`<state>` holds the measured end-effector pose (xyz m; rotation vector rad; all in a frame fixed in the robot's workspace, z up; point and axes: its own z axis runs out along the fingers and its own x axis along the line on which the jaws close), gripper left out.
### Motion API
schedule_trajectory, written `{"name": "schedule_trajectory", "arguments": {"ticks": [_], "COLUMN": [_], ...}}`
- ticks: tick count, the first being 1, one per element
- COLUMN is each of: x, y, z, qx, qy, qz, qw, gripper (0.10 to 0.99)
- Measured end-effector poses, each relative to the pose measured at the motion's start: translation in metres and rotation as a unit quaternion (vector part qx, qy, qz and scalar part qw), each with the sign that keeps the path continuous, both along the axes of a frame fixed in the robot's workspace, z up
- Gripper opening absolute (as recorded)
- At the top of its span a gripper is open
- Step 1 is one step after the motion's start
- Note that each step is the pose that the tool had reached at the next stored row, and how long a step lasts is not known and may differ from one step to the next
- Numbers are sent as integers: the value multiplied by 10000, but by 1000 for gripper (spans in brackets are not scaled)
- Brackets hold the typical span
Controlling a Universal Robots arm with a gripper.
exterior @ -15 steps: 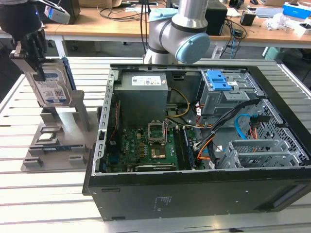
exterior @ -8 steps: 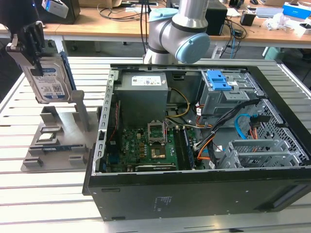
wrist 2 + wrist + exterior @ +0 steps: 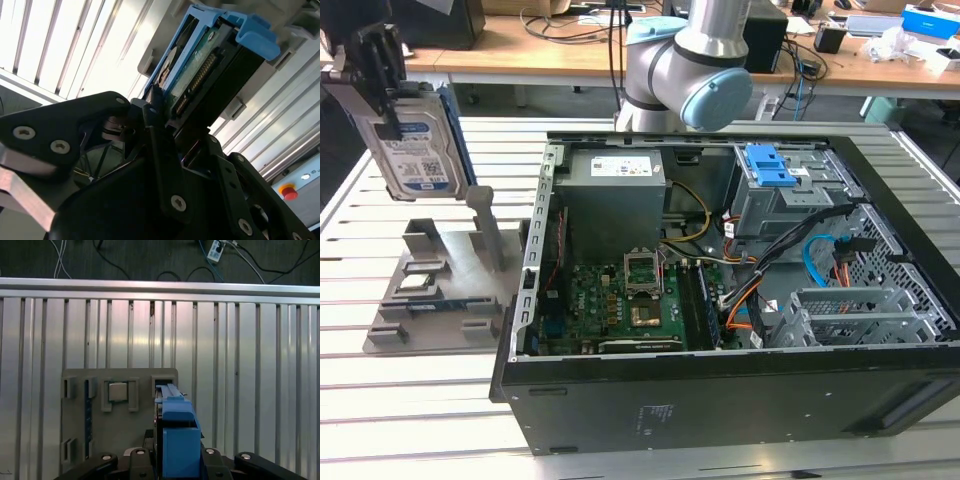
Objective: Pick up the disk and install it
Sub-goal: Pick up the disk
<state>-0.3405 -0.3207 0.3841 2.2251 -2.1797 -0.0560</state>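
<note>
We see bright, even overhead light in the exterior view, with soft shadows on the table (image 3: 410,400) below the gripper (image 3: 386,95). In the second wrist view the table beyond the gripper burns out in white glare, while the gripper itself is near black and the disk (image 3: 197,70) clamped in it lies shaded. In the first wrist view a pale sheen crosses the table ahead of the gripper.

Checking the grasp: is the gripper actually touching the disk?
Touching. In the second wrist view the gripper clamps the end of the disk between its black fingers, with no gap showing.
</note>
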Motion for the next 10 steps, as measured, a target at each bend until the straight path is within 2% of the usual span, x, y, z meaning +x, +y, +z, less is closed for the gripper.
{"name": "schedule_trajectory", "arguments": {"ticks": [10], "x": [1], "y": [5], "z": [253], "qx": [0], "qy": [-1], "qz": [0], "qw": [10000], "gripper": [365]}}
